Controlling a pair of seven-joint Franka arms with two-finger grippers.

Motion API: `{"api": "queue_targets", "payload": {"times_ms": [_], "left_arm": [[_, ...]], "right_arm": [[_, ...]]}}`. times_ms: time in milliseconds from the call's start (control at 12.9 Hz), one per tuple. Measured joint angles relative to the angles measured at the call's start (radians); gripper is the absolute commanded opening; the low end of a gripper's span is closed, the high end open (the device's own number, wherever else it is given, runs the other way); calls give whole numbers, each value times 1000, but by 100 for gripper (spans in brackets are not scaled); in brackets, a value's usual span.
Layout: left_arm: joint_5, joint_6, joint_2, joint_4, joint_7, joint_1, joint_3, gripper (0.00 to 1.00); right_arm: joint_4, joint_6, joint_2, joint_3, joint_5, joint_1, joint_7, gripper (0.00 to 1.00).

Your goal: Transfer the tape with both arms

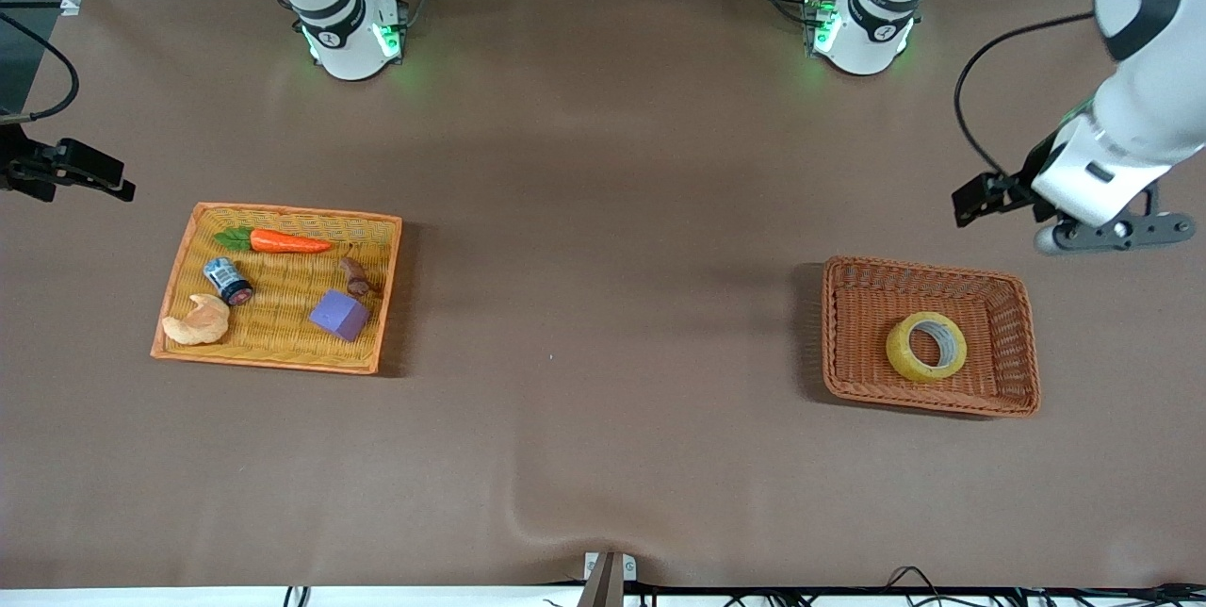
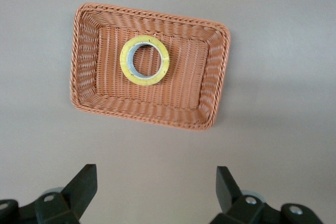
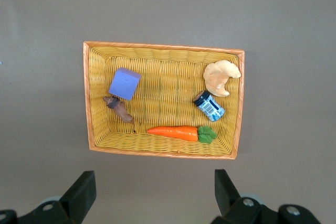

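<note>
**Tape lying in the brown basket, both grippers open up in the air**

Two baskets are sitting on the brown table (image 1: 603, 164). One roll of tape (image 1: 926, 346), yellowish with a grey-white core, is lying flat in the brown wicker basket (image 1: 1022, 371) toward the left arm's end of the table, alone in it. The yellow wicker basket (image 1: 179, 277) toward the right arm's end is holding five things: one carrot (image 1: 287, 241) with green leaves, one small blue-labelled can (image 1: 227, 280), one tan croissant (image 1: 197, 321), one purple cube (image 1: 340, 315) and one small brown item (image 1: 355, 276) whose kind I cannot tell.

The left gripper (image 2: 156, 190) is hanging over bare table beside the brown basket, fingers spread wide and holding nothing. The right gripper (image 3: 155, 190) is hanging over bare table beside the yellow basket, fingers likewise spread and empty. The left arm is moving, while the right arm is waiting.

The front view is showing both baskets together, the two green-lit bases and the left arm's wrist, while the right arm's hand is only a dark shape at the picture's edge. Each wrist view is showing just one basket from above, and the spread black fingertips (image 2: 84, 184) that the front view is not making plain.

The can's label is carrying white marks in the right wrist view, too small to read.
</note>
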Motion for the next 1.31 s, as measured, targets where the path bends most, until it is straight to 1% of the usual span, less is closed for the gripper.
{"api": "queue_targets", "payload": {"times_ms": [232,463,618,1004,1313], "left_arm": [[-6,-34,-2,26,78,-19,9,100],[-25,-101,-4,82,83,-88,67,100],[-26,-128,-19,103,83,-95,80,100],[-33,-186,-71,106,82,-88,95,100],[-50,-188,-65,103,82,-86,97,100]], "right_arm": [[0,0,0,0,0,0,0,100],[0,0,0,-1,0,0,0,100],[1,0,0,-1,0,0,0,100],[2,0,0,-1,0,0,0,100],[2,0,0,0,0,0,0,100]]}}
